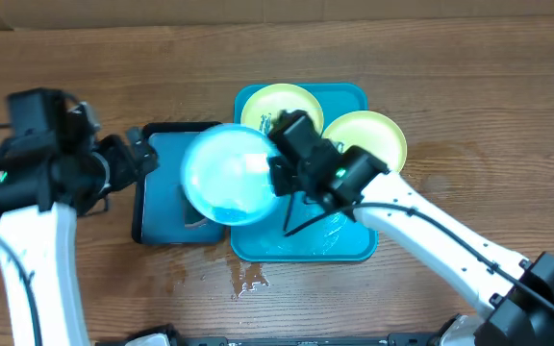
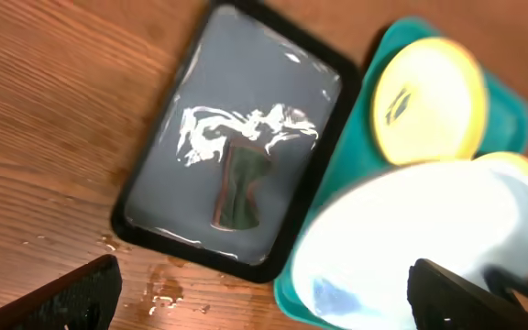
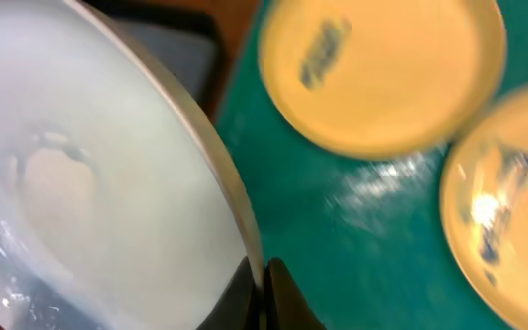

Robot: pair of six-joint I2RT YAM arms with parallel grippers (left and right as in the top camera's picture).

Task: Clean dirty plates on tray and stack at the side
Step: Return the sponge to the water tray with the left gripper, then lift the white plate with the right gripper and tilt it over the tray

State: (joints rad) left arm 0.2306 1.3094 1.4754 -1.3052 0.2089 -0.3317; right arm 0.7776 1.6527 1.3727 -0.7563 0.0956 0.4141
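Observation:
My right gripper (image 1: 279,173) is shut on the rim of a pale plate (image 1: 227,173) and holds it above the left edge of the teal tray (image 1: 301,245) and the smaller tray. The pinch on the rim shows in the right wrist view (image 3: 262,284), with the plate (image 3: 81,192) filling the left side. Two yellow-green plates (image 1: 282,104) (image 1: 373,135) lie at the back of the teal tray, each with small dark smears (image 3: 324,41). My left gripper (image 2: 264,293) is open and empty, over the table left of the small tray. The held plate (image 2: 420,238) looks overexposed there.
A smaller black-rimmed blue tray (image 1: 162,197) with water in it lies left of the teal tray. A small dark piece (image 2: 238,188) lies in its water. Water drops (image 1: 248,281) are on the wooden table in front of the trays.

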